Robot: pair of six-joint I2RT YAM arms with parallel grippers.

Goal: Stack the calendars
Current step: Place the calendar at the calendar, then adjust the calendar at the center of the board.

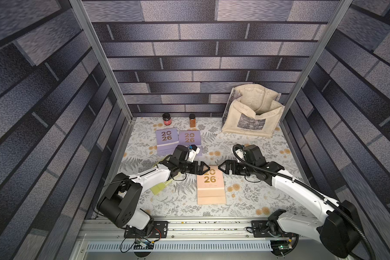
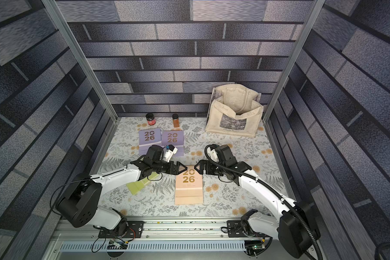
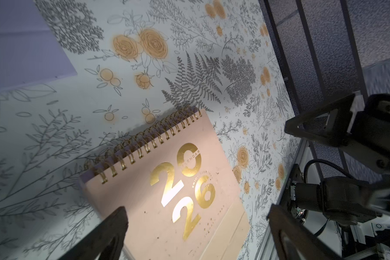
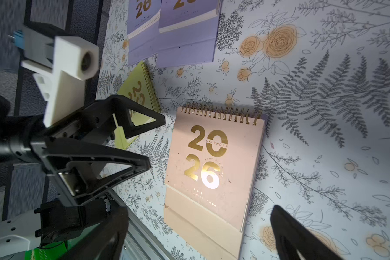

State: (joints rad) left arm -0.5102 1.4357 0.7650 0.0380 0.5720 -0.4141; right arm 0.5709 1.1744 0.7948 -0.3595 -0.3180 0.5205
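The peach calendar [image 1: 211, 188] is lying flat on the floral tabletop [image 1: 257, 193], with its spiral end directly beneath the narrow gap between the two grippers. A lavender sliver [image 3: 84, 178] is peeking out under that spiral edge, so it is probably resting on another calendar, with the stack already begun. The left gripper [image 1: 206, 168] and the right gripper [image 1: 220, 167] are hanging tip to tip above it. Both are spread wide and carrying nothing, and both seem clear of the cover.

Behind the left gripper, the yellow-green calendar [image 1: 159, 188] is lying partly under that arm. Beyond the same gripper's wrist, the lavender pair [image 1: 188, 139] is sitting edge to edge, one seemingly overlapping the other.

The tips are facing each other at close range, so a careless swing by either arm is risking a knock. A low sweep by the left arm is likely to drag the yellow-green calendar along the table. Lifting one of the lavender pair is liable to pull its neighbour askew. These calendars are thin and flat, so a finger working under an edge is risking a slip or a snag in the wire coil. A drop from too high is also threatening to nudge the peach cover off its base.
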